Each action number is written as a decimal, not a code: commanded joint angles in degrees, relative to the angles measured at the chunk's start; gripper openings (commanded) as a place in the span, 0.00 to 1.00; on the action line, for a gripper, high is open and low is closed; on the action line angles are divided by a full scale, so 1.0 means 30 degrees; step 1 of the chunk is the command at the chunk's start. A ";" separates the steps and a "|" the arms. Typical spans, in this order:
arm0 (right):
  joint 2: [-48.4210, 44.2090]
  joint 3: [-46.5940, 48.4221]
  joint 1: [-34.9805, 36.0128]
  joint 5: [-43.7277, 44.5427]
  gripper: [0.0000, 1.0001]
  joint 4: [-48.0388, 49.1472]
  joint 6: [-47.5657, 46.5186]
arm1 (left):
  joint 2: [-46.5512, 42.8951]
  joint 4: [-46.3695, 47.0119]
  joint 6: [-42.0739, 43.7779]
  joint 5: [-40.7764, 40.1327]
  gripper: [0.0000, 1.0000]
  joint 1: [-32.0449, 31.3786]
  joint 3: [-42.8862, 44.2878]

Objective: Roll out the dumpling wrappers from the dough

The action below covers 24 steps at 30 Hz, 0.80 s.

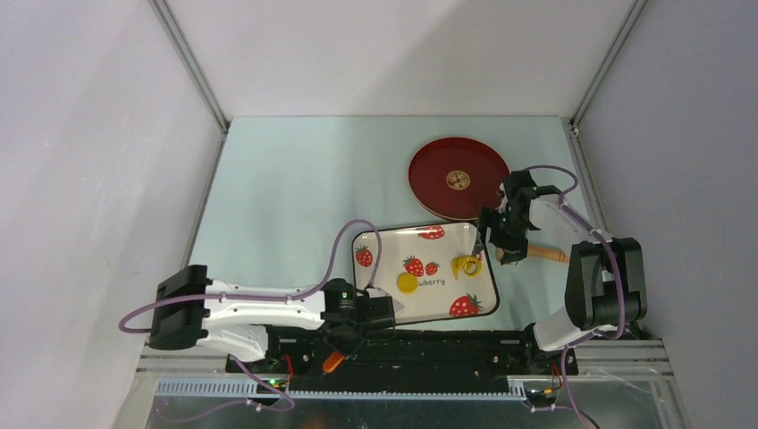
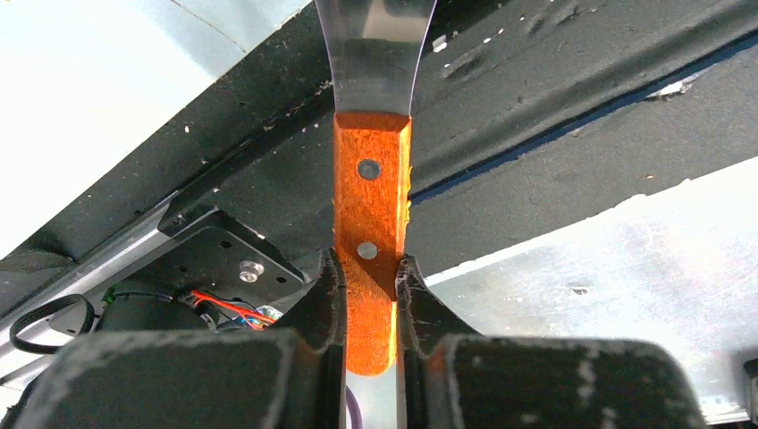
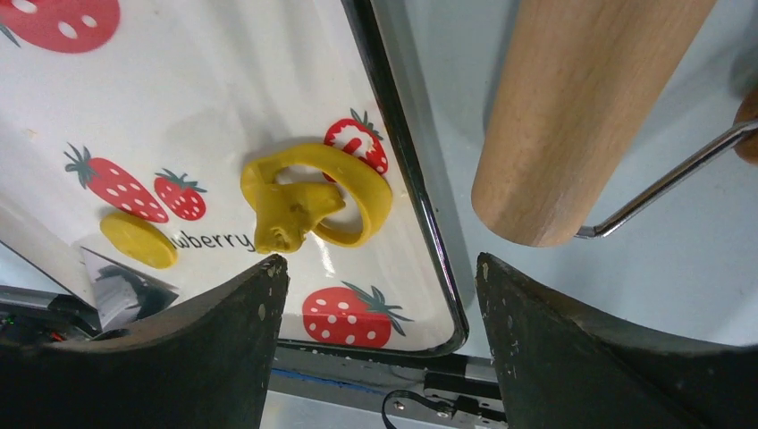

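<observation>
On the tray [image 1: 384,246], right half, close to its right rim: dough [image 3: 308,201], one piece, bright yellow, a ragged ring with a crumpled lump on the side away from the rim. It lies flat. Its long axis runs crosswise on the tray, and the ring end points at the right rim without touching it.

On the tray, near-middle, left of the dough and apart from it: wrapper [image 3: 138,239], one, yellow, flat and round, beside the printed lettering.

Tray: white, dark rim, strawberry print. It holds the two items above.

Beyond the tray's far right corner: plate [image 1: 425,192], red, round, gold-brown emblem at centre.

Just off the tray's right rim, on the table [image 1: 286,179]: rolling pin [image 3: 581,107], pale wood, long axis crosswise, one end facing the tray.

Above the tray's right rim: right gripper [image 3: 382,268], jaws wide apart with nothing between them. The rolling pin lies outside the jaws.

At the tray's near left corner: left gripper [image 2: 369,268], closed tight on the orange wooden handle of a scraper [image 2: 371,197], its metal blade ahead of the fingers.
</observation>
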 commanded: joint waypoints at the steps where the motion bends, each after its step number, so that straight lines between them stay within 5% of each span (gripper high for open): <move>1: 0.0201 -0.0062 -0.0310 -0.0680 0.80 0.1189 -0.0112 | 0.0422 -0.0088 0.0068 -0.0438 0.00 0.0068 0.0529; 24: 0.2741 -0.0066 -0.1190 -0.2080 0.67 0.3322 0.0364 | 0.2277 -0.0059 0.2166 -0.0653 0.00 0.1089 0.2232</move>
